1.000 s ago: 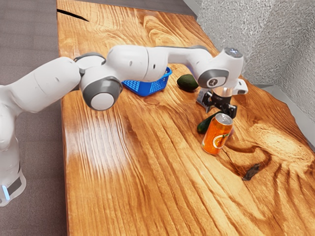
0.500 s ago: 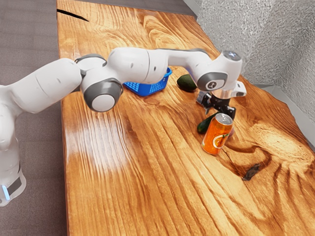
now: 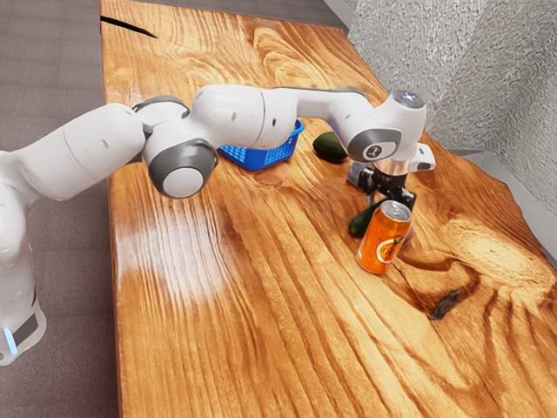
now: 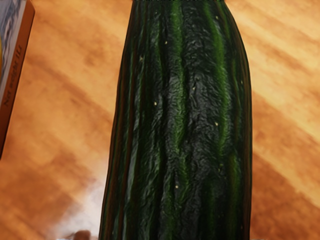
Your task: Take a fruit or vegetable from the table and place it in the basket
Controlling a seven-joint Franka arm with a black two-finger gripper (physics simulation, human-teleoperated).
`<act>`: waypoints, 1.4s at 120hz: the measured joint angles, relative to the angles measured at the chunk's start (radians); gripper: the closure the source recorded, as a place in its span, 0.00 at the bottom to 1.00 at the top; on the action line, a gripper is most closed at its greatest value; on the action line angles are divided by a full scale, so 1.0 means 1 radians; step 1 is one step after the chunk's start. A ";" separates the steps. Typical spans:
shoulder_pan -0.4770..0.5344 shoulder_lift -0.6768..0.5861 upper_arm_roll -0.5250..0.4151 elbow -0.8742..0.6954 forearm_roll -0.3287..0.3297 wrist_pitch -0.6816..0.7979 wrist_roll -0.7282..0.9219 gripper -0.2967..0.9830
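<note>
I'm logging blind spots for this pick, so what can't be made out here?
- Exterior view: part of the cucumber, and whether the gripper grips it; the orange can hides this.
- Exterior view: some of the blue basket, behind the arm.
- Wrist view: the cucumber's ends, cut off by upper and lower edges.
- Wrist view: most of a box, left edge.
- Wrist view: a brown thing, lower edge.

Rm, type unclear: wooden tbl (image 3: 209, 348), rough gray wall (image 3: 496, 78), grayish flr (image 3: 52, 70).
</note>
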 joint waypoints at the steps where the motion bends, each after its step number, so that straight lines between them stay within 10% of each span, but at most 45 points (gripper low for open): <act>1: 0.000 0.000 0.000 0.000 0.000 0.000 0.000 0.40; 26: 0.002 0.000 0.001 0.000 0.008 0.001 -0.002 0.58; 168: 0.001 -0.069 -0.002 0.077 0.025 -0.160 0.003 0.60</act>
